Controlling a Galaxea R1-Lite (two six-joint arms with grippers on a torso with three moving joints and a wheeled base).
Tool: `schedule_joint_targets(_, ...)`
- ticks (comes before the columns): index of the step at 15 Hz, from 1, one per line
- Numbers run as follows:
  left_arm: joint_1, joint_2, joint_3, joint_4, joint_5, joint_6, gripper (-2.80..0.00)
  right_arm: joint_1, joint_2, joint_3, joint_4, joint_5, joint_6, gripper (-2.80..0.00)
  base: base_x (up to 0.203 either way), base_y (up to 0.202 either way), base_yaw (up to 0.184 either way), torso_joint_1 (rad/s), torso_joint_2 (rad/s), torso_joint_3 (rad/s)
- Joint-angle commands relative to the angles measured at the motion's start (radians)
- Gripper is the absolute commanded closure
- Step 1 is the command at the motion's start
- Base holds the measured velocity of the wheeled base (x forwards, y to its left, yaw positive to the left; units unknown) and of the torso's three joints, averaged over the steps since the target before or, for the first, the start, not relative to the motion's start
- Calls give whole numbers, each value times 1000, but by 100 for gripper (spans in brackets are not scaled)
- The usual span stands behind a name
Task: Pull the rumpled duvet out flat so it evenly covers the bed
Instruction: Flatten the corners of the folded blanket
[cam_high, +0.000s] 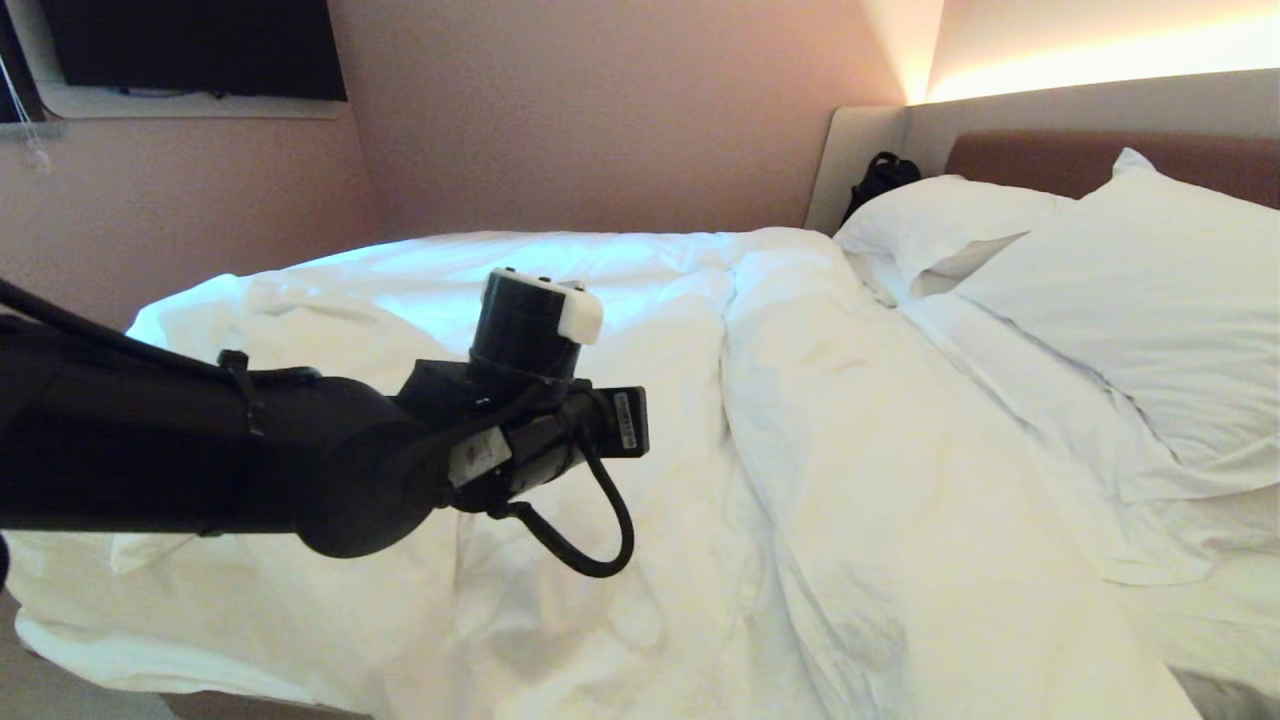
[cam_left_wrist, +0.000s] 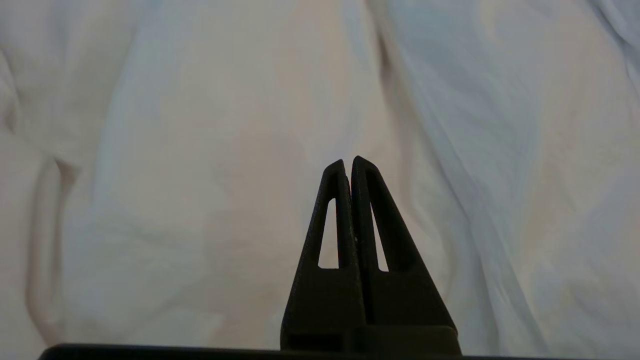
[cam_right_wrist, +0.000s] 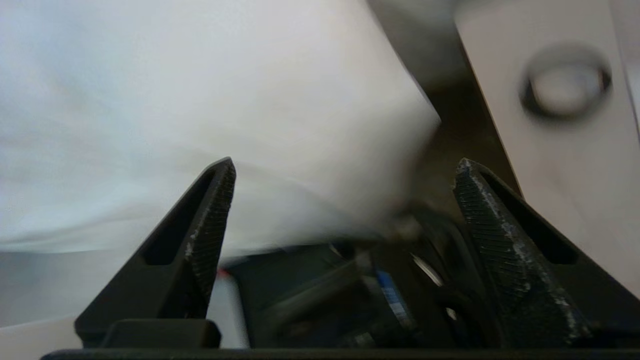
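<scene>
Now my left tool (cam_left_wrist: 348, 165), pressed together and empty, hovers over the duvet (cam_high: 620, 480); my right tool (cam_right_wrist: 345, 200) gapes apart, empty. Next I'd grip a rumpled edge.

two white pillows (cam_high: 1100, 280), black bag (cam_high: 880, 178), wall television (cam_high: 190, 45)

no text can be read; the left arm (cam_high: 200, 450) label (cam_high: 627, 418) is illegible.

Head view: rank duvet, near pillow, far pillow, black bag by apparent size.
1. duvet, by far the largest
2. near pillow
3. far pillow, though being farther from the camera shrinks it, so true size against the near one is unsure
4. black bag, partly hidden
</scene>
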Motion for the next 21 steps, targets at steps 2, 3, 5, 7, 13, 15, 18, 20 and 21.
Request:
schedule_joint_targets(2,39,32,-14,1,-53,-21,0,11,38,-161,9,27,-43,-280,0,0,0,0,0,0)
schedule_joint_targets(3,41,32,-16,3,-53,-21,0,13,80,-205,13,31,-50,-280,0,0,0,0,0,0)
schedule_joint_targets(5,43,32,-16,3,-58,-21,0,15,167,-244,-4,33,-55,-280,0,0,0,0,0,0)
schedule_joint_targets(7,50,38,-21,1,-62,-21,0,15,284,-249,-99,32,-56,-280,0,0,0,0,0,0)
schedule_joint_targets(13,81,33,-21,-2,-101,-26,0,13,758,-357,-419,37,-64,-280,0,0,0,0,0,0)
schedule_joint_targets(15,83,9,-14,-2,-97,-25,0,-12,896,-432,-465,67,-64,-280,0,0,0,0,0,0)
schedule_joint_targets(18,93,-72,-4,-2,-91,-14,0,-120,1063,-537,-489,175,-56,-280,0,0,0,0,0,0)
schedule_joint_targets(20,120,-119,1,0,-93,2,0,-189,1144,-583,-494,253,-31,-280,0,0,0,0,0,0)
schedule_joint_targets(21,147,-146,3,1,-96,11,0,-214,1186,-595,-496,285,-25,-280,0,0,0,0,0,0)
